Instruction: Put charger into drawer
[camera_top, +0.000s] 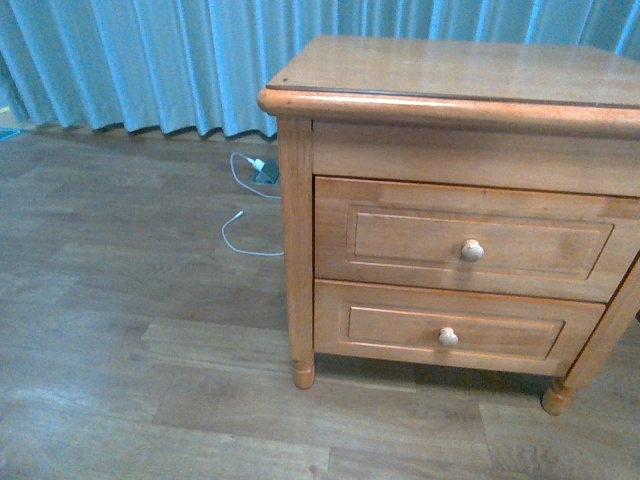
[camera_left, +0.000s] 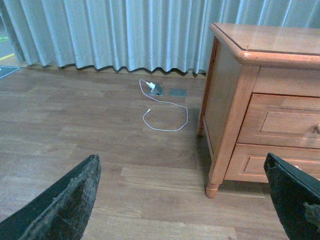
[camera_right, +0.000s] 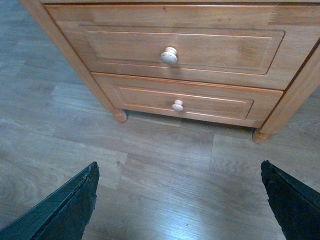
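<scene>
Dark fingertips (camera_right: 60, 210) of the right tool (camera_right: 180, 210) frame the bare floorboards, spread wide apart with nothing between them; the left tool (camera_left: 180, 200) is likewise spread and empty. Ahead of and above the right tool stands the nightstand (camera_top: 300, 230), both drawers shut. The drawer (camera_right: 182, 47) with the taller front sits uppermost, its round pale knob (camera_right: 169, 55) straight ahead of the right tool, a sensible line-up, I judge, for pulling it open first. The shallower drawer (camera_right: 185, 100) lies beneath it, with a like knob (camera_right: 177, 105).

No black-cabled charger shows in any view, so where the task's thing lies cannot be told; the nightstand's worktop (camera_top: 450, 70) looks bare in the part seen. Well ahead of the left tool, near the curtain (camera_left: 125, 35), a white charger (camera_left: 152, 86) sits at a floor socket (camera_left: 157, 90), its thin white cable (camera_left: 165, 117) trailing in a loose loop over the boards; that one is plugged in and not the one wanted.

No brand, label or writing can be read anywhere
</scene>
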